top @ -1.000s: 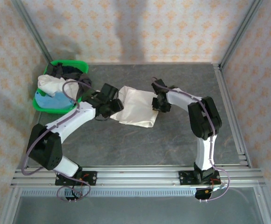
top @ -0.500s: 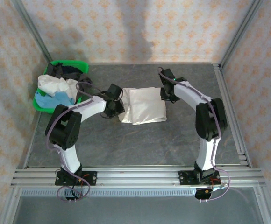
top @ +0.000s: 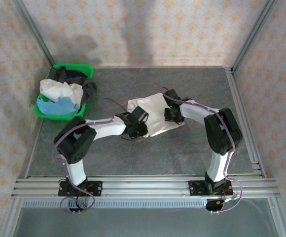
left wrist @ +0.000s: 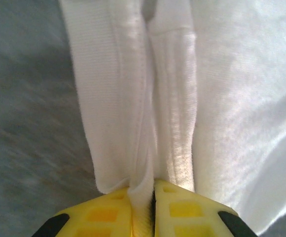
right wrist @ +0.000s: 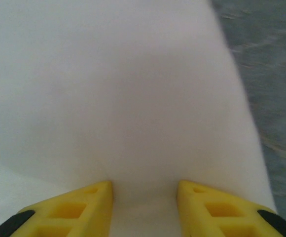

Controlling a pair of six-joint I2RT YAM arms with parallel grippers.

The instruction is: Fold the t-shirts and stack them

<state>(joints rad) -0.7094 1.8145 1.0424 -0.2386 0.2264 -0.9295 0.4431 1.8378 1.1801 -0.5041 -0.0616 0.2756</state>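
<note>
The left gripper (left wrist: 152,197) pinches a folded edge of the white t-shirt (top: 153,116), its yellow fingers (left wrist: 192,212) nearly touching (cloth squeezed between them). The shirt lies mid-table between both arms. The right gripper (right wrist: 144,190) stands partly spread with white cloth between its fingers. Far left, a green basket (top: 47,112) holds more t-shirts (top: 59,94).

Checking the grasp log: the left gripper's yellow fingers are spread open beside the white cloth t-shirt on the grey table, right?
No. In the left wrist view the left gripper is pinched shut on a fold of the white cloth t-shirt, on the grey table.
</note>
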